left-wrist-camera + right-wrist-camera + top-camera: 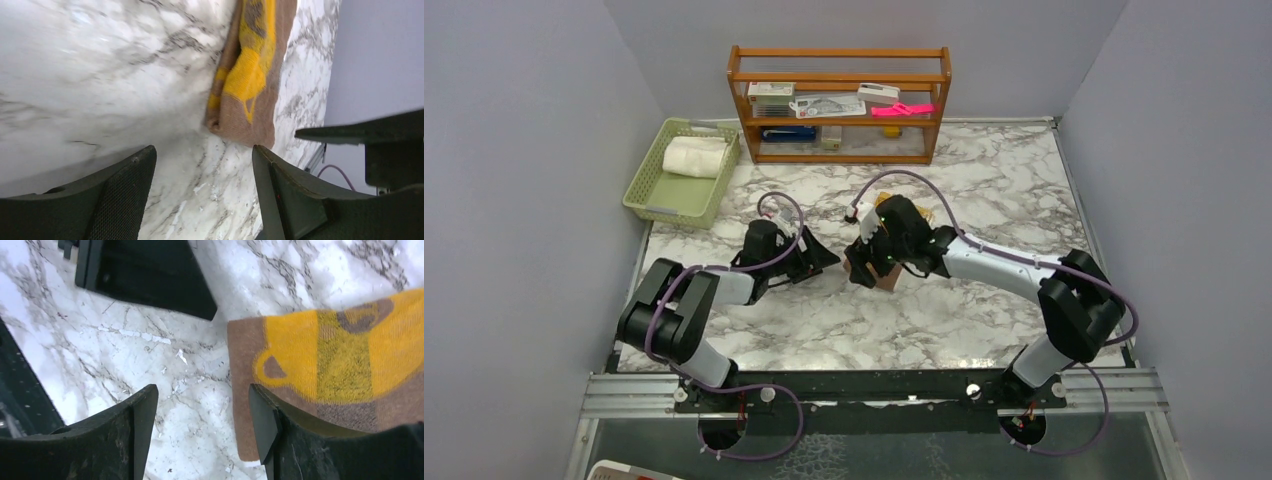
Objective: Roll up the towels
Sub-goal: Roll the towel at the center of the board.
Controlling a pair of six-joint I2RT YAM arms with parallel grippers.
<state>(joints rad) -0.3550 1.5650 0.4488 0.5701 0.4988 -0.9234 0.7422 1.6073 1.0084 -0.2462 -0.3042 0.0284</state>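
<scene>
While its arm stretches low, the right gripper (202,432) stands wide over the brown towel (320,360) edge, holding nothing. Beside it the left gripper (204,195) gapes empty

A tabletop (984,190) of white marble with grey veining is enclosed on three sides by plain pale grey walls (514,150). A wooden shelf (839,52) is set against the back wall, with flat boxes, papers and a pink item (902,109) laid on it. A green basket (674,192) is placed just beside it. An aluminium rail (874,385) is fixed along the near edge.
</scene>
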